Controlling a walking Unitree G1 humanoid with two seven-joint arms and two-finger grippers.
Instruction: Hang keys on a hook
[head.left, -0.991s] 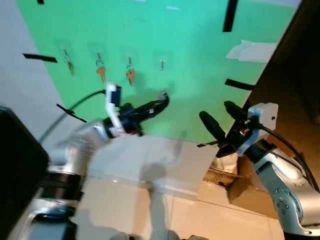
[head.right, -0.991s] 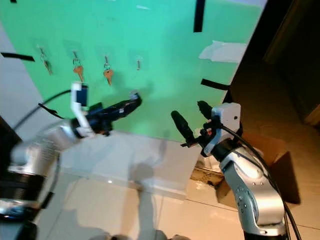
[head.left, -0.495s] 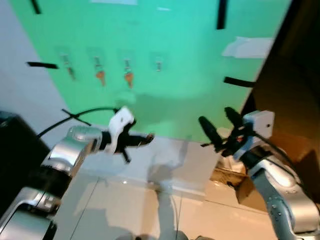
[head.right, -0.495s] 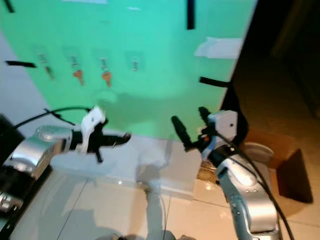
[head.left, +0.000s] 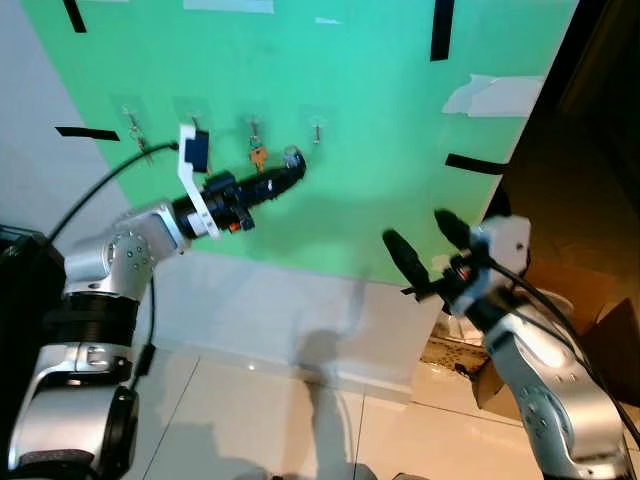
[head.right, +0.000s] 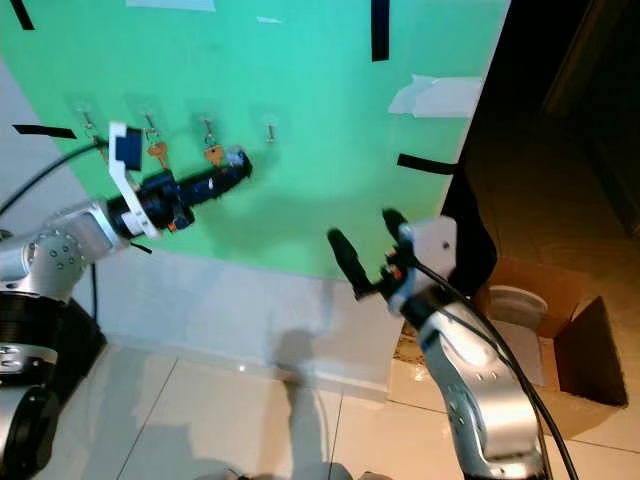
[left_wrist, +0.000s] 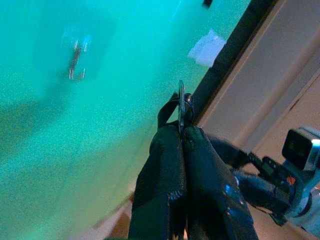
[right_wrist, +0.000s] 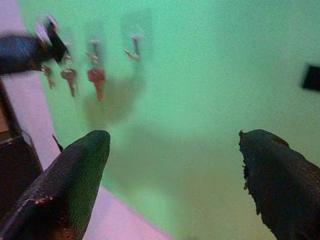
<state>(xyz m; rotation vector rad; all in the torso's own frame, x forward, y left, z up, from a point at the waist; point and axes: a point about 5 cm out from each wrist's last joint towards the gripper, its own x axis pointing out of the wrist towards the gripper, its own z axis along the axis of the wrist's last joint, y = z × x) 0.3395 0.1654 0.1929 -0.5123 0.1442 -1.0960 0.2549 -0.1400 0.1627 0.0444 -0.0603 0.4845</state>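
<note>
A green board (head.left: 380, 130) is leaning against the wall and is filling most of the head views. It is carrying a row of small clear hooks near its upper edge. The left arm is reaching up toward this row, while the right arm is standing off lower down, well apart from the board.

The left gripper (head.left: 290, 166) is pinching its two black fingers (left_wrist: 170, 165) tightly together on a key ring (left_wrist: 181, 107), which is projecting edge-on past the fingertips. The tip is hovering just beside the empty hook (head.left: 317, 130), slightly below it and to its left. The right gripper (head.left: 420, 240) is holding its fingers wide apart and is carrying nothing.

Three hooks left of the empty one are already bearing keys; the nearest is an orange key (head.left: 258, 155).

Handling judgement: the key ring is probably light, rigid metal and smooth, so it is likely to twist or slip in a fingertip pinch. The present hold on one side of the ring is leaving the far part of the loop free, which is the part that needs to pass over the hook. The hook appears small, so the aim is demanding close alignment.
</note>
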